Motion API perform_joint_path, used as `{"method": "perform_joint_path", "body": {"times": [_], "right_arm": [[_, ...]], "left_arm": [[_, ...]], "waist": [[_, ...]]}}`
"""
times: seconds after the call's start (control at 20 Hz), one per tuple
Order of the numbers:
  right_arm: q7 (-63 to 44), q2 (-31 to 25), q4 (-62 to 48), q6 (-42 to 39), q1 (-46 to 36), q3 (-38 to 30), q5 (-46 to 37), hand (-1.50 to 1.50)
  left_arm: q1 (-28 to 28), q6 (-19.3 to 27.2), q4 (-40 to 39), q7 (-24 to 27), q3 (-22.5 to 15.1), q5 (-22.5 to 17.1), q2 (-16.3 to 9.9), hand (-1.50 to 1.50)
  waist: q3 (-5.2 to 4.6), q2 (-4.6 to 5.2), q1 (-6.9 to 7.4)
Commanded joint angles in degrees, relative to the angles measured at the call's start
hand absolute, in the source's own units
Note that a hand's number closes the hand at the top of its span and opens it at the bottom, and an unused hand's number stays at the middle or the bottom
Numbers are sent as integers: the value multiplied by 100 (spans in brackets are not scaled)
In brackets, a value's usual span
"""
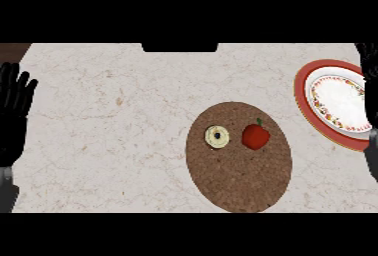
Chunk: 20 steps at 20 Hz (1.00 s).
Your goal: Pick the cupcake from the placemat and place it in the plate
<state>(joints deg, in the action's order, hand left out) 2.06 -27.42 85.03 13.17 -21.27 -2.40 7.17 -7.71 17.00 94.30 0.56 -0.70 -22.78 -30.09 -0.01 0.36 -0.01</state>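
Both hands are well apart from the cupcake on the placemat (left hand open).

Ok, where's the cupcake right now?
In the head view, the cupcake sits on the brown placemat, just left of the red apple, with the plate further right.

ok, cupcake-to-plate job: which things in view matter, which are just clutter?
Job:
- cupcake, on the placemat
- placemat, brown, oval
- plate, red-rimmed, at the counter's right edge
- right hand, over the plate
- left hand, resting open at the left edge

Clutter:
- red apple, beside the cupcake on the placemat
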Motion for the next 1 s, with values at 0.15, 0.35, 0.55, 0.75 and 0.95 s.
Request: {"method": "perform_joint_path", "body": {"times": [0.15,0.35,0.55,0.75,0.95], "right_arm": [[-1140,1558,-40,-76,-530,1633,52,150],[-1025,849,-376,802,-929,2402,-2223,150],[-458,2696,-859,2587,-435,3210,-1911,-150],[-340,2725,-784,3362,-128,4157,-2108,-150],[-1028,2735,-886,3756,14,4159,-3198,-150]], "left_arm": [[169,-404,-588,223,-584,383,132,0],[388,-664,-785,98,-1042,481,207,0],[315,-813,-1311,487,-1059,566,431,0],[622,-877,-1329,626,-1109,712,567,0],[757,-943,-1175,585,-935,681,585,0]], "waist": [[-18,44,257],[-76,7,214],[-4,10,136],[0,-38,70],[-1,-51,30]]}}
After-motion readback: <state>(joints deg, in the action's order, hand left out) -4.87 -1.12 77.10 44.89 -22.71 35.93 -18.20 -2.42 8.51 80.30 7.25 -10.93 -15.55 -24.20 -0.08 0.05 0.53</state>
